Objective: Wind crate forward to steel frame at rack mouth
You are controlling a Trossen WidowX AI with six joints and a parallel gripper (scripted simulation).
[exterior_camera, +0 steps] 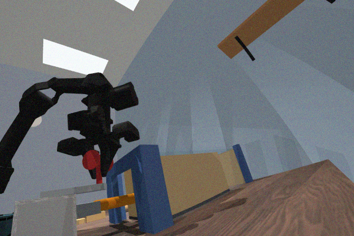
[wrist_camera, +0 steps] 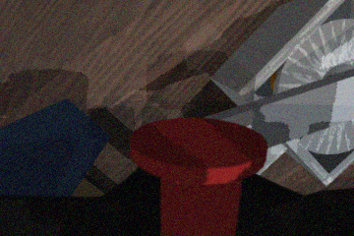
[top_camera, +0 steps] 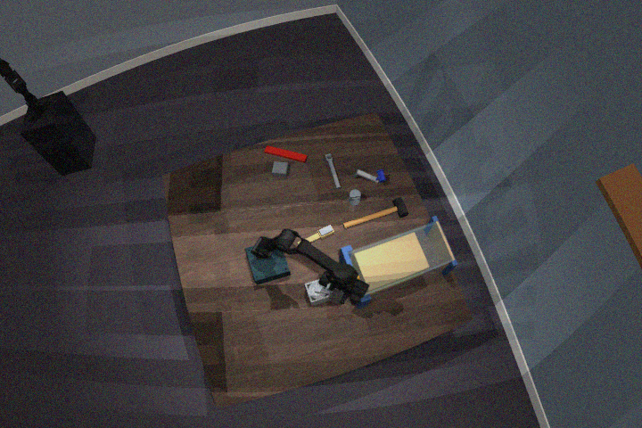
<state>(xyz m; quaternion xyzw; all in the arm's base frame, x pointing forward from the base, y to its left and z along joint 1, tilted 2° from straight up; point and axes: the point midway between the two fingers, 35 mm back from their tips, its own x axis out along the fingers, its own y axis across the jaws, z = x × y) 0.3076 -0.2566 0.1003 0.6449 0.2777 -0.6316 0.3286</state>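
My gripper [exterior_camera: 99, 173] is shut on the red knob [exterior_camera: 90, 160] [wrist_camera: 200, 145] of the winch handle. The handle's grey arm [exterior_camera: 71, 191] [wrist_camera: 303, 110] lies level across the top of the pale grey winch [top_camera: 316, 293] [exterior_camera: 45, 215]; its square key is hidden. An orange strap [exterior_camera: 116, 201] runs from the winch into the blue frame [exterior_camera: 153, 189] [wrist_camera: 42, 147] at the rack mouth. The tan crate [top_camera: 392, 259] [exterior_camera: 194, 178] sits flat inside the clear-panelled cubby, its front close behind the frame; I cannot tell whether they touch.
The teal arm base plate [top_camera: 269, 269] is left of the winch. A brush [top_camera: 325, 231] and a mallet [top_camera: 369, 217] lie behind. Farther back are a wrench [top_camera: 333, 172], a blue-ended tool [top_camera: 380, 176], a grey cylinder [top_camera: 354, 195], a grey block [top_camera: 280, 168] and a red bar [top_camera: 285, 153].
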